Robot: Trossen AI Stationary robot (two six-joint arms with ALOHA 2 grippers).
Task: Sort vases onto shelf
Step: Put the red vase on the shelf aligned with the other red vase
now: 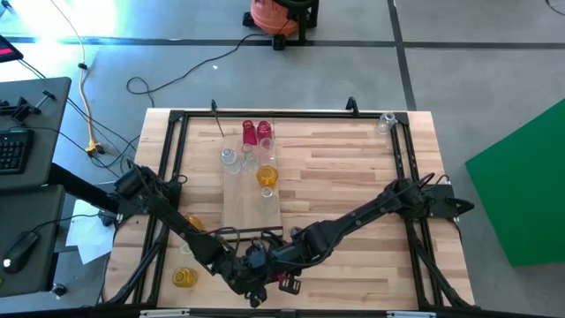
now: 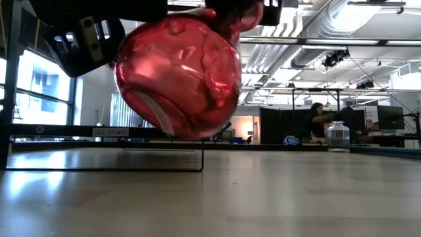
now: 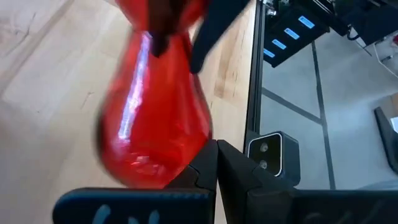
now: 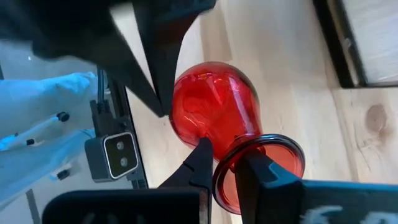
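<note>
The right gripper (image 4: 225,163) pinches the neck of one red vase (image 4: 211,109), tilted just above the table (image 1: 353,168) by its near edge; the left gripper (image 3: 216,163) beside it is closed and empty. On the shelf (image 1: 252,208): two red, three clear, one amber. Left of it two more amber; one clear jar (image 2: 337,136) far off. Behind, a person sits at monitors

An open-plan lab or workshop: exposed ceiling ducts (image 2: 329,26) upper right, monitors (image 2: 388,117) at far desks, concrete floor (image 1: 459,71) with trailing cables (image 1: 159,84).
</note>
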